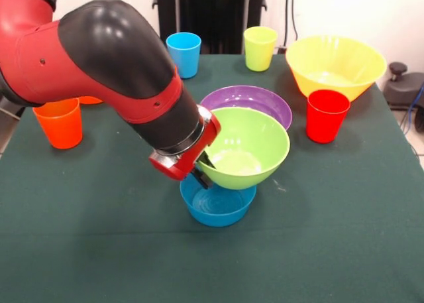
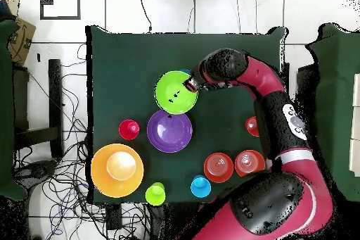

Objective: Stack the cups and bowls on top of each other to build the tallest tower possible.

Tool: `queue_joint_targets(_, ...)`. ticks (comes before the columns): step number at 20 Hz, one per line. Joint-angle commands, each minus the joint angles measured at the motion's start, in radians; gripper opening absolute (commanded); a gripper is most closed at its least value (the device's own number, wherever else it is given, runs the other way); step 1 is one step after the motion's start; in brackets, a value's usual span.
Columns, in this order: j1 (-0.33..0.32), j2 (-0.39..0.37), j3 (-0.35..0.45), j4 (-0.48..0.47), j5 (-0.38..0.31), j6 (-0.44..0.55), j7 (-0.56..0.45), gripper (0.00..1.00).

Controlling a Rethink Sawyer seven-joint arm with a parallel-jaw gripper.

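My gripper (image 1: pixel 203 168) (image 2: pixel 191 84) is shut on the near-left rim of the lime green bowl (image 1: pixel 248 147) (image 2: pixel 174 91). That bowl sits tilted on the small blue bowl (image 1: pixel 217 202), which the overhead view hides almost fully. Just behind them lies the wide purple bowl (image 1: pixel 255 97) (image 2: pixel 169 131). The largest yellow bowl (image 1: pixel 334 64) (image 2: pixel 117 170) stands at the back right. Loose cups stand around: red (image 1: pixel 326 115) (image 2: pixel 129 129), yellow-green (image 1: pixel 260 48) (image 2: pixel 155 194), light blue (image 1: pixel 183 54) (image 2: pixel 200 186) and orange (image 1: pixel 59 122) (image 2: pixel 252 125).
Two small orange bowls (image 2: pixel 219 167) (image 2: pixel 249 162) lie upside down close to the robot's base; the front view shows only an orange sliver (image 1: pixel 90 99) behind the arm. The arm's bulky elbow (image 1: pixel 112 58) hangs over the table's left half.
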Motion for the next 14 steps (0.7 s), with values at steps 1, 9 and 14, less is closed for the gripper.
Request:
queue_joint_targets(1,0.079,0.030,-0.111,-0.094,-0.160,0.018,-0.014,0.00)
queue_joint_targets(9,0.135,0.036,-0.176,-0.149,-0.236,0.075,-0.063,0.00)
queue_joint_targets(14,0.145,0.030,-0.188,-0.162,-0.276,0.087,-0.110,0.00)
